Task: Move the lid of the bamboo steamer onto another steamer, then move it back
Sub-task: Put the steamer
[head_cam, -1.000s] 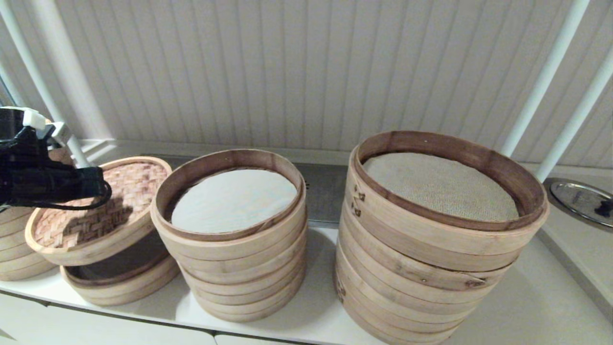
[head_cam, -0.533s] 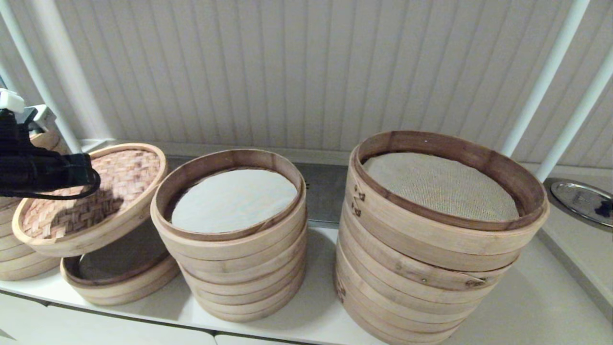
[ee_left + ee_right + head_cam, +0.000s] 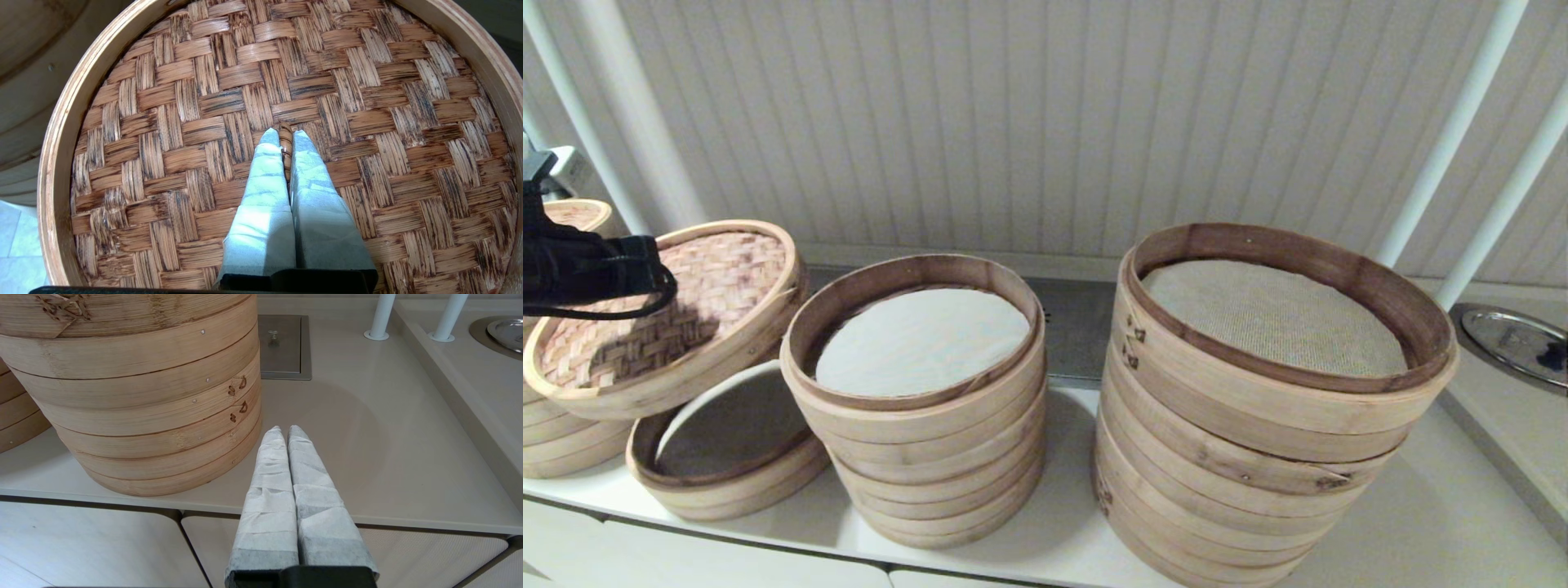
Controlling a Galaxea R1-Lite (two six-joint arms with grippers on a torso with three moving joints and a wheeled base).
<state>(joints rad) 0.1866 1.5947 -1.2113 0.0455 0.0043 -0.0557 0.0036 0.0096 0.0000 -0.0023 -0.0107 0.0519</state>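
2 grippers to log. Your left gripper (image 3: 286, 141) reaches in from the left edge of the head view, arm level, its taped fingers (image 3: 265, 179) pinched together on the small centre loop handle (image 3: 285, 134) of the round bamboo steamer lid with pinkish-brown basket-weave top and pale band rim (image 3: 666, 314). You've got that lid in the air, tilted with its far edge higher, above the low single bamboo steamer with dark rim (image 3: 727, 457) and just left of the medium stack of pale bamboo steamer tiers with smooth white round liner (image 3: 919, 392); whether lid and stack touch, can't tell. Against 0.5 s ago the lid sits higher and further left, tilt steeper, and more of the low steamer's inside shows. Your right gripper (image 3: 284, 430) hangs idle over the beige counter (image 3: 367, 449), fingers pressed together holding nothing, beside the wide tall bamboo stack with beige mesh liner (image 3: 1274, 392).
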